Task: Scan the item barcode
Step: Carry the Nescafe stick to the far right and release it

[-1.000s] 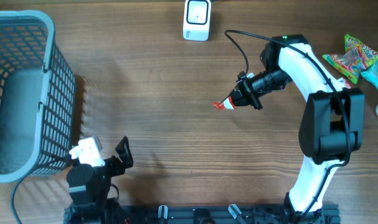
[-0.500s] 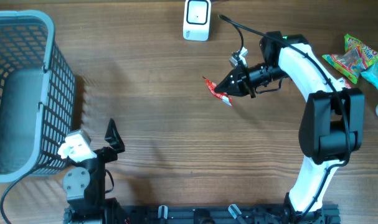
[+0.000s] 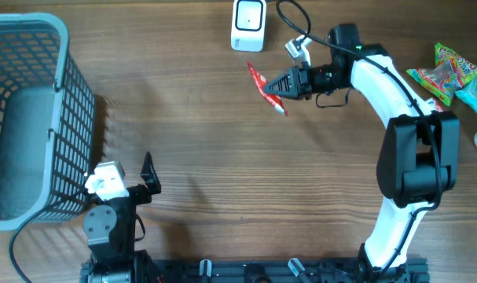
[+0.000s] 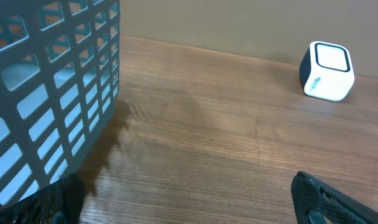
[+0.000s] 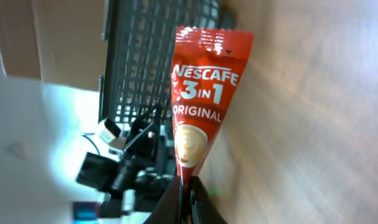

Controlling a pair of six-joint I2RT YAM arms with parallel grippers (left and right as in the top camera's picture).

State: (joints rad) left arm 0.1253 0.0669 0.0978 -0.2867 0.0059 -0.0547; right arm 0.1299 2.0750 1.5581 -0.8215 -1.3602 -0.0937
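Sachet (image 3: 260, 84), looking light, thin and floppy, is up in the air near the scanner (image 3: 248, 23) above the desk (image 3: 183, 157), right gripper (image 3: 280, 86) pinched shut on the sachet's middle, a sound hold, I'd say, though slick foil buckles there.

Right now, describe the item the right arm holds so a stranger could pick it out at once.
Find the white barcode scanner at the far edge of the wooden table. Just beside it, the right end effector pinches a slim Nescafe 3 in 1 sachet by its middle. It is the only red stick-shaped packet, unlike the multicoloured snack bags at the right edge.
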